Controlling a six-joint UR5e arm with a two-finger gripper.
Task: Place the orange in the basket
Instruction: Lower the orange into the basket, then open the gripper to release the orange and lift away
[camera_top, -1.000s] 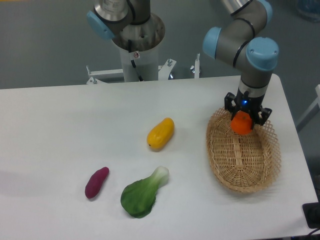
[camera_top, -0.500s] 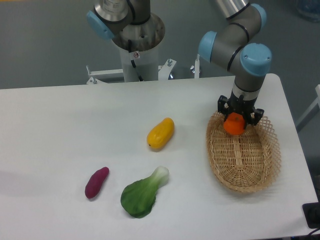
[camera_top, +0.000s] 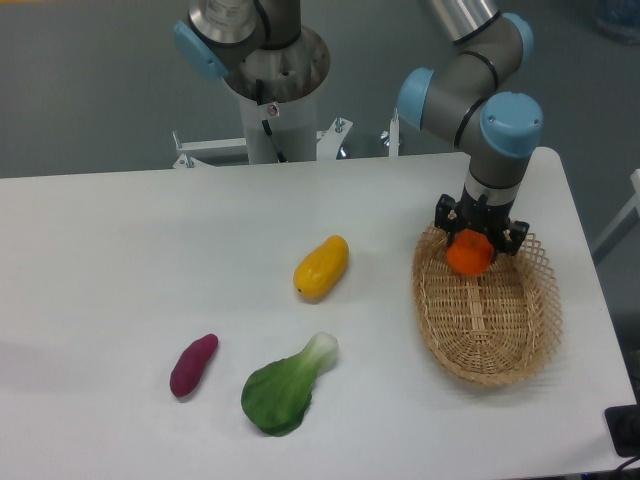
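Overhead-oblique view of a white surface (camera_top: 150, 250) with the arm reaching down at the right. The gripper (camera_top: 477, 240) points downward and is closed on the orange (camera_top: 469, 256), its dark fingers (camera_top: 447, 214) flanking the fruit on either side. The orange sits over the far end of the basket (camera_top: 490, 335) — just inside the lattice rim — though whether it touches the woven floor cannot be told from this angle. The basket, an oval of light tan wicker, lies near the right edge of the surface with its long axis running from far to near. Left of the basket, well apart from it, lies a yellow-orange elongated fruit (camera_top: 321, 267), tilted. Nearer the viewer are a leafy green vegetable (camera_top: 285, 388) with a pale stem end pointing to the far right and, to its left, a small purple vegetable (camera_top: 193, 365). At the far side of the surface stands a grey robot base column (camera_top: 268, 70) — with pale blue joint caps.
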